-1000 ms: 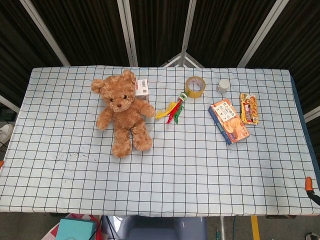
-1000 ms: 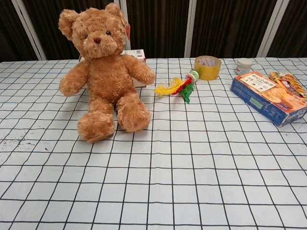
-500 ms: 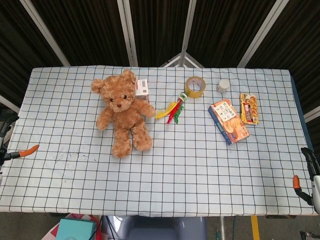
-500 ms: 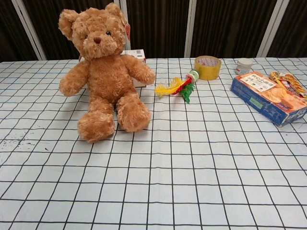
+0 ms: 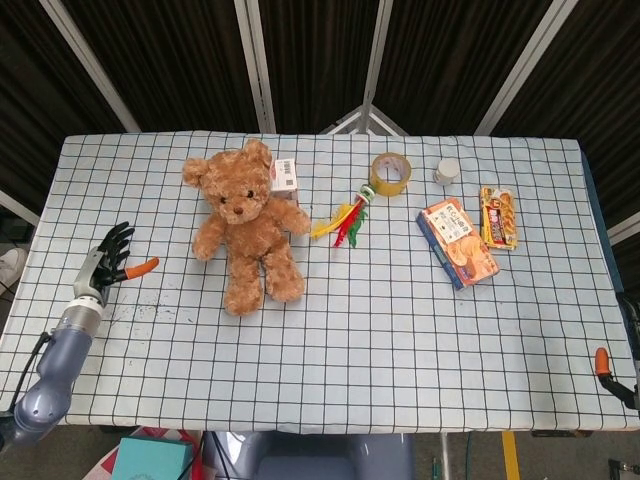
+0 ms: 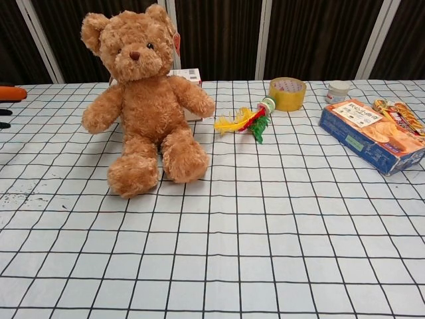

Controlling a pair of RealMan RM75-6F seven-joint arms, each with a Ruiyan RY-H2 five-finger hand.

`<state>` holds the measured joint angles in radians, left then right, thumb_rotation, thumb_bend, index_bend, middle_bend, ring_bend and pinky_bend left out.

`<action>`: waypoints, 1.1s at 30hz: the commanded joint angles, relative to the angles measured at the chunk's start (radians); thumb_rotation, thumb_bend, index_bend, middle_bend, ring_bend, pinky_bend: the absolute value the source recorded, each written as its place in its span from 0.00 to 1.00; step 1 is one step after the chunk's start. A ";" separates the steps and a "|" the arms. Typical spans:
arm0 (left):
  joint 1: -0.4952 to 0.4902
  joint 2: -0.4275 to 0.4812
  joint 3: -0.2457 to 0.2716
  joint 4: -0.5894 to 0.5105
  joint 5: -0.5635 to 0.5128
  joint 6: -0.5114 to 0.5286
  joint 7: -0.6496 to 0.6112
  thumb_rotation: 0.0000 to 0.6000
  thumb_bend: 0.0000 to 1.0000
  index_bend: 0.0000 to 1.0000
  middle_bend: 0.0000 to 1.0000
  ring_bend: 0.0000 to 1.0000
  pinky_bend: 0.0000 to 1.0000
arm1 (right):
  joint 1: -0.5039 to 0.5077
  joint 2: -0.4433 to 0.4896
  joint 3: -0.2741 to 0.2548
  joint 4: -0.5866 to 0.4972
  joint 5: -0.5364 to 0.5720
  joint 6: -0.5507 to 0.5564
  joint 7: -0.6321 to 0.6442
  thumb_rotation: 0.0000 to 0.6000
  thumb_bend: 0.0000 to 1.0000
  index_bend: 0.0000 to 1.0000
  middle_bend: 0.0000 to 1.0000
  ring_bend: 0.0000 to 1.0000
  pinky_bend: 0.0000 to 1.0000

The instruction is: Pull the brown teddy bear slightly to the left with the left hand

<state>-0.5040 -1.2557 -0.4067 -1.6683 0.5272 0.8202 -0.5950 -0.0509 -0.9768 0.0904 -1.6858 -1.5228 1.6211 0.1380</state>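
Note:
The brown teddy bear sits upright on the checked tablecloth at the left of the table, also filling the left of the chest view. My left hand hovers over the cloth well to the bear's left, fingers spread and holding nothing; only its fingertips show at the chest view's left edge. Of my right hand only an orange-tipped bit shows at the table's right front edge, too little to judge.
A small white box stands right behind the bear. To its right lie a feather toy, a tape roll, a small white jar, a blue biscuit box and a snack packet.
My left hand has come in from the left table edge and now hangs over the cloth, nearer the bear. The right hand has barely moved at the right edge. The bear has not moved.

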 commanded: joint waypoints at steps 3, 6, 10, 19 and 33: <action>-0.041 -0.090 -0.028 0.072 -0.040 -0.008 -0.002 1.00 0.16 0.10 0.10 0.00 0.00 | 0.000 0.002 0.004 0.011 0.011 -0.003 0.016 1.00 0.51 0.04 0.12 0.23 0.14; -0.059 -0.126 -0.036 0.102 -0.050 -0.015 0.012 1.00 0.17 0.11 0.11 0.00 0.00 | 0.000 0.003 0.005 0.010 0.011 0.000 0.026 1.00 0.51 0.04 0.12 0.23 0.14; -0.086 -0.158 -0.046 0.141 -0.065 -0.043 0.029 1.00 0.19 0.11 0.12 0.00 0.00 | -0.002 0.006 0.004 0.005 0.009 0.005 0.027 1.00 0.51 0.04 0.12 0.23 0.14; -0.148 -0.221 -0.049 0.218 -0.109 -0.093 0.092 1.00 0.24 0.11 0.16 0.00 0.00 | 0.002 0.008 0.004 0.000 0.005 0.004 0.027 1.00 0.51 0.04 0.12 0.23 0.14; -0.185 -0.303 -0.086 0.278 -0.135 -0.040 0.145 1.00 0.38 0.17 0.22 0.00 0.02 | 0.005 0.004 0.008 0.020 0.030 -0.010 0.053 1.00 0.51 0.04 0.12 0.23 0.15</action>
<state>-0.6866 -1.5568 -0.4895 -1.3924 0.3958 0.7835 -0.4532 -0.0462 -0.9725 0.0983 -1.6662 -1.4938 1.6107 0.1906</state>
